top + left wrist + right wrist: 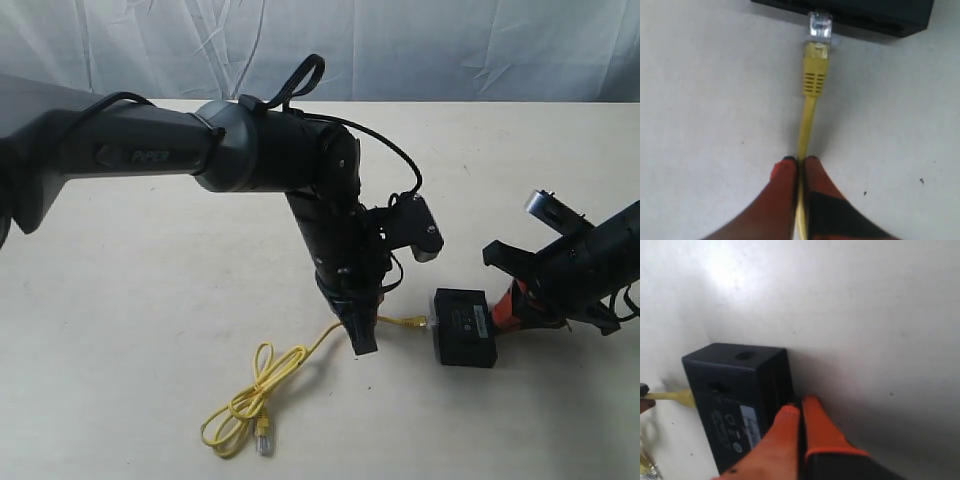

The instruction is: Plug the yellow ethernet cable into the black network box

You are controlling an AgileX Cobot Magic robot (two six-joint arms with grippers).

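Note:
The yellow ethernet cable (290, 365) lies in loose loops at the front, its free plug (264, 438) resting on the table. My left gripper (362, 342) is shut on the cable (810, 117) a short way behind the other clear plug (820, 24). That plug touches the side of the black network box (875, 15); how far in it sits cannot be told. The box (465, 328) lies flat with its white label (751, 421) up. My right gripper (800, 404) is shut, its orange tips pressed against the box's (735, 390) opposite side.
The table (150, 300) is pale and bare around the work. A wrinkled white cloth (450, 45) hangs behind the far edge. The left arm's thick black body (300, 160) reaches over the middle of the table.

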